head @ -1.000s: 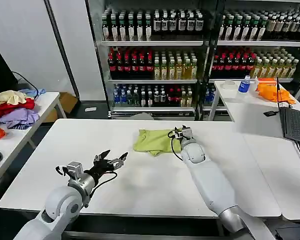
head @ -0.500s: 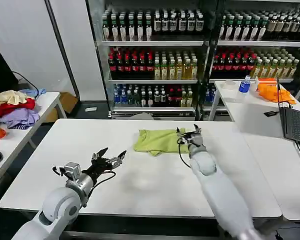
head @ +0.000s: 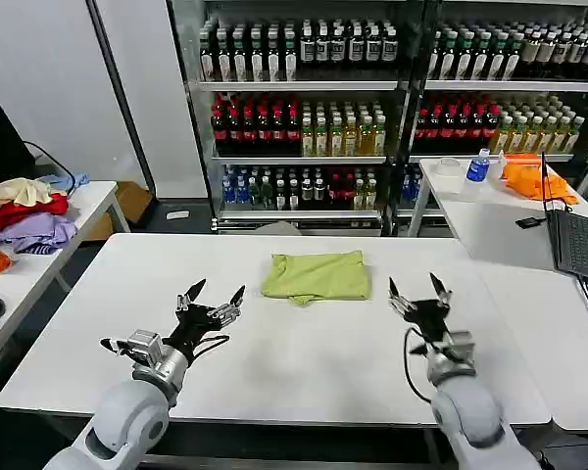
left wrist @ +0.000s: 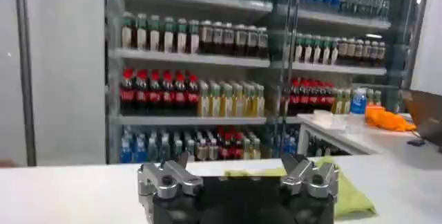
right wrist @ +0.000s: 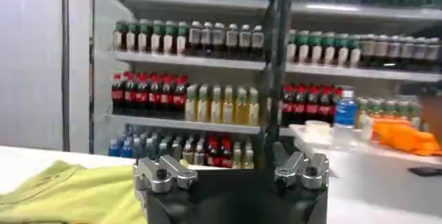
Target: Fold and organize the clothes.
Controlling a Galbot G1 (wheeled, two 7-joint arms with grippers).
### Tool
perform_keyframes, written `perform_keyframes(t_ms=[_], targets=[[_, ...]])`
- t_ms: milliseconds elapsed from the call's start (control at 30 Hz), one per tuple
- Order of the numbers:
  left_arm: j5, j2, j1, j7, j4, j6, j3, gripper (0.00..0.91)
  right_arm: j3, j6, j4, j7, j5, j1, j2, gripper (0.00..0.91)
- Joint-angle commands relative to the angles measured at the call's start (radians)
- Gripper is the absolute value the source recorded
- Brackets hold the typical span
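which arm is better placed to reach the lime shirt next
Probably the right, narrowly. The right gripper is open above the table just beside the folded lime T-shirt, near its right edge. The left gripper, also open, sits a bit farther off, toward the table's front left.

Plain lime T-shirt (head: 316, 276), no print; white table (head: 294, 362).

Shop shelves and side tables around a white work table

Drink bottles (head: 304, 127) fill the glass-fronted shelves (head: 392, 108) at 12 o'clock; a pile of cream, red and lilac clothes (head: 24, 213) lies on the side table (head: 88, 201) at 10 o'clock; an orange cloth (head: 534, 179) and a blue-capped bottle (head: 479, 164) sit at 2 o'clock; a laptop (head: 578, 245) stands at 3 o'clock beside the white table (head: 274, 343).
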Motion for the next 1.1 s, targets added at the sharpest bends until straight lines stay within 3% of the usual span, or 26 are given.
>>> perform_keyframes(t_ms=[33,433,533,1100], targets=[[0.126,-0.022,0.053,-0.021,-0.036,-0.060,0.002,0.907,0.172,0.073,0.257,-0.019,-0.048,-0.350,0.009,0.907],[0.159,-0.025,0.096,-0.001,-0.058,-0.045,0.003,0.907,0.192,0.072,0.264,-0.017,-0.058,-0.384,0.040,0.907],[0.158,-0.025,0.096,-0.002,-0.061,-0.045,-0.002,0.907,0.204,0.077,0.272,-0.042,-0.092,-0.393,0.047,0.907],[0.146,0.017,0.114,-0.002,-0.084,-0.057,-0.012,0.907,0.237,0.068,0.336,-0.026,-0.135,-0.450,0.093,0.907]])
